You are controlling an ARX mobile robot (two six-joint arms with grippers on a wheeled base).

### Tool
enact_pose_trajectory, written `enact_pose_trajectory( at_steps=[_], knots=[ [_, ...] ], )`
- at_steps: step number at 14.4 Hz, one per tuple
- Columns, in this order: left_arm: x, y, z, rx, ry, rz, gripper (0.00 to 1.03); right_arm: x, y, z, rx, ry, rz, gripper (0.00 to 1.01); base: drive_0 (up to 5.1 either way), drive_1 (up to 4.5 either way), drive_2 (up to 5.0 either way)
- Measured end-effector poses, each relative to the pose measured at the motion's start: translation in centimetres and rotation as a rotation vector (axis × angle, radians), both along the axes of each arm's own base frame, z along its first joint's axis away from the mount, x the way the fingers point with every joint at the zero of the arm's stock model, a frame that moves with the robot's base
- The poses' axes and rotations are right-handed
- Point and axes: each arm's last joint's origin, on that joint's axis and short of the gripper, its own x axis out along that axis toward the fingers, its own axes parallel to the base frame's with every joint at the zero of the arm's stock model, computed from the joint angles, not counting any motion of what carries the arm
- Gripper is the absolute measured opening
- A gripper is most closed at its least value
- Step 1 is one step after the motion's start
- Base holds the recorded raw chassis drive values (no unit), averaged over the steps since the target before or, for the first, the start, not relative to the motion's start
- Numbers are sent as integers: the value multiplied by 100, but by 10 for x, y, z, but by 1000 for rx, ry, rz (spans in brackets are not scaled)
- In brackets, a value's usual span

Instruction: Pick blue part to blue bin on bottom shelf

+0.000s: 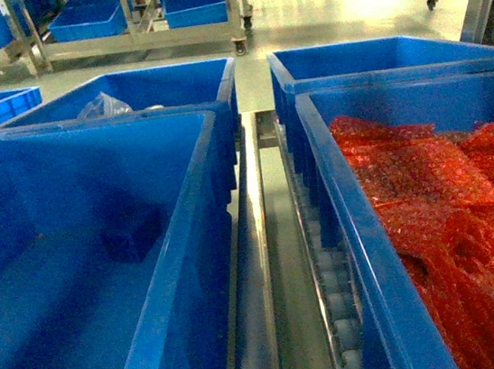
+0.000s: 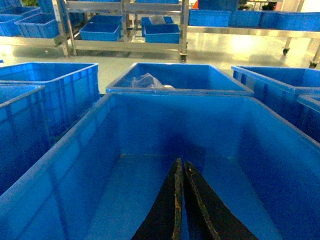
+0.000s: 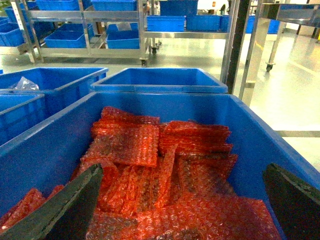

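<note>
Nearest, in the left wrist view, the left gripper (image 2: pixel 181 200) hangs over the inside of the blue bin (image 2: pixel 60 165), its two dark fingers (image 2: pixel 167 210) pressed together with nothing between them. In the right wrist view the right gripper (image 3: pixel 185 200) has its fingers (image 3: pixel 65 210) spread wide apart and empty above the red bubble-wrap packets (image 3: pixel 165 165) that fill the neighbouring tote (image 3: pixel 260 130).

In the head view the blue part (image 1: pixel 133 232) appears as a dark boxy shape on the floor of the blue bin (image 1: pixel 196 246), near its far wall; the dim blue-on-blue view makes its outline hard to fix. Between this bin and the packet tote (image 1: pixel 355 243) run the shiny rail and white rollers of the bottom shelf (image 1: pixel 271 263).

Behind the blue bin stands another tote (image 1: pixel 126 96) holding a clear plastic bag (image 1: pixel 102 104). Farther off, steel racks (image 1: pixel 132 36) carry shallower blue trays (image 1: pixel 87 22).
</note>
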Motion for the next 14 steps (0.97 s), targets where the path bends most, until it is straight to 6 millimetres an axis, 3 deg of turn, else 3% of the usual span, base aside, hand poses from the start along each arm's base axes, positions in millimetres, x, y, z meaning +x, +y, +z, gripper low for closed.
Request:
enact_pose_trajectory(
  at_steps=[14],
  knots=[
    [-32, 0, 3, 0, -4, 1, 2, 0, 0, 0, 0, 0, 0, 98, 0, 0, 0]
  ],
)
